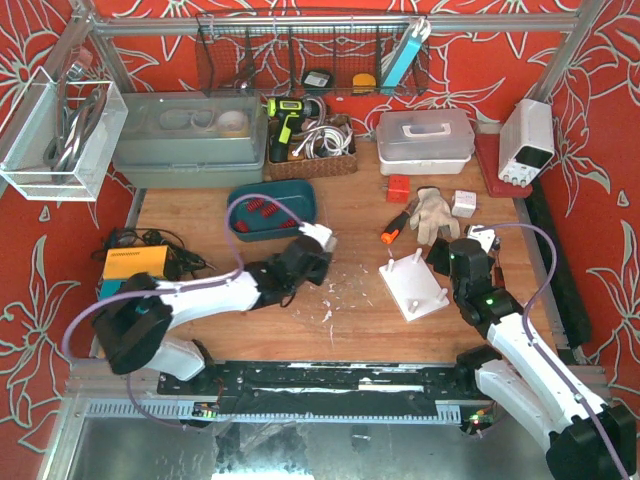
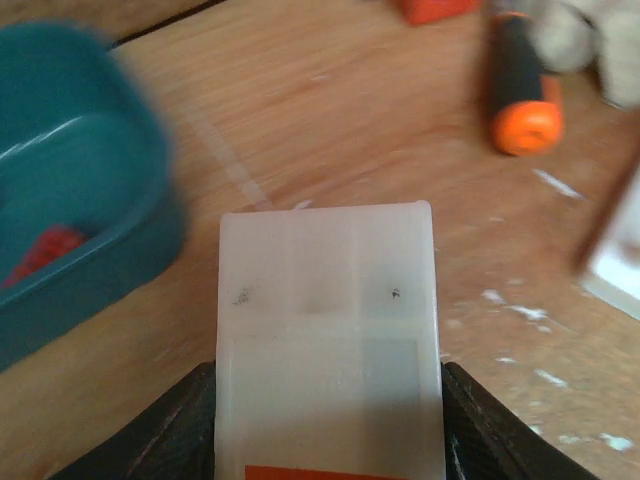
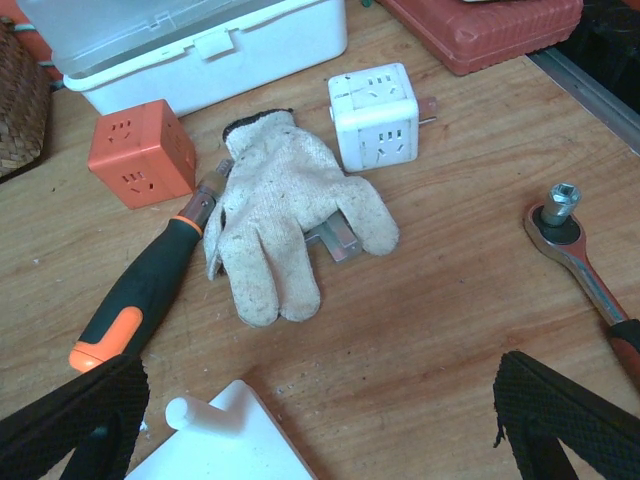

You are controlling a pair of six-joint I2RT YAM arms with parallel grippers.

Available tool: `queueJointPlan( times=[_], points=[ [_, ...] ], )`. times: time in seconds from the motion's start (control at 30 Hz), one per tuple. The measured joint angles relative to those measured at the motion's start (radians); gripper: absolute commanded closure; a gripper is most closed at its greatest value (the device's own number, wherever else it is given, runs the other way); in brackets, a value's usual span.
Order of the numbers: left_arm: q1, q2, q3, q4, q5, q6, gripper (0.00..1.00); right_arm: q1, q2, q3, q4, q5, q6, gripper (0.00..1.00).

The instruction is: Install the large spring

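Note:
My left gripper (image 1: 305, 256) is shut on a white plastic block (image 2: 328, 330) with an orange patch at its near end; the black fingers (image 2: 175, 425) press both its sides. It is held over the wood just right of a teal tray (image 1: 272, 208) that holds small red parts (image 2: 45, 250). A white base plate (image 1: 413, 284) with upright pegs (image 3: 185, 412) lies mid-table. My right gripper (image 1: 452, 256) is open and empty just right of that plate, its fingertips (image 3: 70, 420) wide apart. I cannot make out a large spring for sure.
An orange-and-black screwdriver (image 3: 130, 300), a white work glove (image 3: 280, 210), a white socket cube (image 3: 373, 115), an orange cube (image 3: 140, 150) and a ratchet wrench (image 3: 575, 245) lie ahead of the right gripper. Storage boxes (image 1: 425, 140) and a basket (image 1: 315, 150) line the back.

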Motion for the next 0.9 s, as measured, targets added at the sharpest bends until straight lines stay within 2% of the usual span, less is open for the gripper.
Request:
queueJointPlan(
  times=[0.1,0.13,0.27,0.37,0.5,0.6,0.77,0.83,0.9],
  points=[
    [0.069,-0.134,-0.09,-0.048,-0.024,-0.136,0.98,0.0,0.0,0.0,0.0,-0.001,0.0,0.05],
    [0.087,-0.182,-0.13,-0.063,-0.035,-0.178,1.0,0.0,0.0,0.0,0.0,-0.001,0.0,0.05],
    [0.154,-0.372,-0.268,-0.184,-0.074,-0.337,0.98,0.0,0.002,0.0,0.002,-0.002,0.0,0.05],
    [0.212,-0.502,-0.335,-0.281,-0.092,-0.448,1.0,0.0,0.005,0.0,0.006,-0.003,0.0,0.05],
    [0.281,-0.607,-0.389,-0.393,-0.103,-0.609,1.0,0.0,0.015,0.0,0.014,-0.005,0.0,0.05],
    [0.322,-0.585,-0.396,-0.478,-0.115,-0.735,1.0,0.0,0.023,0.0,0.015,-0.008,0.0,0.06],
    [0.373,-0.345,-0.338,-0.606,-0.127,-0.913,0.99,0.0,0.034,0.0,0.021,-0.014,0.001,0.06],
    [0.375,-0.288,-0.3,-0.628,-0.136,-0.954,0.88,0.0,0.035,0.0,0.021,-0.017,0.0,0.06],
    [0.375,-0.278,-0.294,-0.63,-0.136,-0.971,0.86,0.0,0.036,0.0,0.021,-0.018,0.0,0.06]
  ],
)
